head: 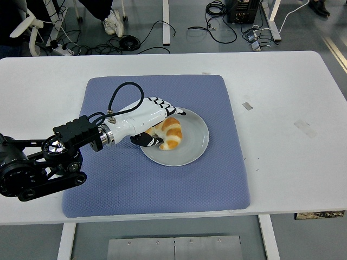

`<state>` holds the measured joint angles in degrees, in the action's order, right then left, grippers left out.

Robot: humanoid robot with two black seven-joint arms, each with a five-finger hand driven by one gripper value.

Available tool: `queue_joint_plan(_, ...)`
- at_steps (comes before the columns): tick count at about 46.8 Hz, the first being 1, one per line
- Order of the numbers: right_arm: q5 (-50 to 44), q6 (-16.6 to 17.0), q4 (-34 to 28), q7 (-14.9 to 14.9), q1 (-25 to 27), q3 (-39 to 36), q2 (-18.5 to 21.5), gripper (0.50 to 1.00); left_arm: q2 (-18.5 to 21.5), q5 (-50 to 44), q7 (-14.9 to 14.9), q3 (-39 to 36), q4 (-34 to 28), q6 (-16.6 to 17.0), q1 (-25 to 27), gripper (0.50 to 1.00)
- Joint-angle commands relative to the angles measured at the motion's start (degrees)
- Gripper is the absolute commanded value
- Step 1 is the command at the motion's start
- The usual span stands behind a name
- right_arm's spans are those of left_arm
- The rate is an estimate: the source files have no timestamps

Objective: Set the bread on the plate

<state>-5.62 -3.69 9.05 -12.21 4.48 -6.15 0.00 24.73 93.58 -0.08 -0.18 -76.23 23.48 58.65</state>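
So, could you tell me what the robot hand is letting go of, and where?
The left robot hand is letting go of the bread, on the plate.

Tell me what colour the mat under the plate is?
The mat is bluish-purple with a fine dotted texture, seen best in the head view, lying under the white plate.

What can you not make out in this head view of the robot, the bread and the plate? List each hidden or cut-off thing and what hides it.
1. Whether the left hand still touches the bread: the hand's back covers the contact.
2. The left rim of the plate: the hand lies over it.
3. The bread's left side: hidden by the hand.
4. The right arm: outside the picture.
5. The person at the top: cut off by the edge, only dark trousers and a shoe show.
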Motion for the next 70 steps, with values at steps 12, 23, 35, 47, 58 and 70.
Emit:
queue_joint_plan(12,0.0,0.0,0.0,0.0,0.0,0.0,0.0,1.0,0.58,-3.23,-0.01,2.02,-0.23,0.25,0.5,0.961)
queue_joint_plan(23,0.0,0.0,0.0,0.0,0.0,0.0,0.0,1.0,1.99,-8.06,0.52,7.03,-0.59,0.25,0.59,0.961)
queue_joint_plan(35,0.0,0.0,0.0,0.0,0.0,0.0,0.0,1.0,5.32,-24.14,3.77,11.78,-0.24,0.25,1.12,0.954)
queue_joint_plan(47,0.0,0.0,0.0,0.0,0.0,0.0,0.0,1.0,8.58,-33.72,5.09,19.77,2.48,1.13,-1.43,0.943)
queue_joint_plan(58,0.0,0.0,0.0,0.0,0.0,0.0,0.0,1.0,8.41,-41.19,5.09,21.01,7.05,7.89,-4.42,0.94)
queue_joint_plan(70,0.0,0.0,0.0,0.0,0.0,0.0,0.0,1.0,8.49,-46.82,6.41,23.73,10.14,11.33,-7.58,0.94)
